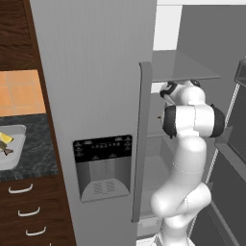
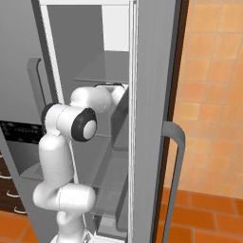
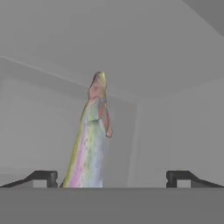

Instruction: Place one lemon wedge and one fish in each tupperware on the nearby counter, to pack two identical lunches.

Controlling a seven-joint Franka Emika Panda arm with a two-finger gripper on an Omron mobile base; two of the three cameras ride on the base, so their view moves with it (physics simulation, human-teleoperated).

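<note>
In the hand view a slim, iridescent fish (image 3: pixel 89 144) lies on a pale grey fridge shelf, stretching away from the hand. My gripper (image 3: pixel 112 177) is open, its fingertips (image 3: pixel 43 177) apart on either side of the fish's near end, with the fish closer to the left tip. In the left base view the black speckled counter (image 1: pixel 36 144) carries a clear tupperware (image 1: pixel 17 156) at the far left edge, holding a yellow lemon wedge (image 1: pixel 5 138) and a dark fish (image 1: pixel 6 151). My arm (image 1: pixel 192 117) reaches into the open fridge.
The closed fridge door with its dispenser (image 1: pixel 102 166) and long handle (image 1: pixel 143 139) stands left of the arm. A glass shelf (image 1: pixel 185 67) sits above the hand. The open right door (image 2: pixel 156 118) flanks the arm. Dark drawers (image 1: pixel 29 211) lie under the counter.
</note>
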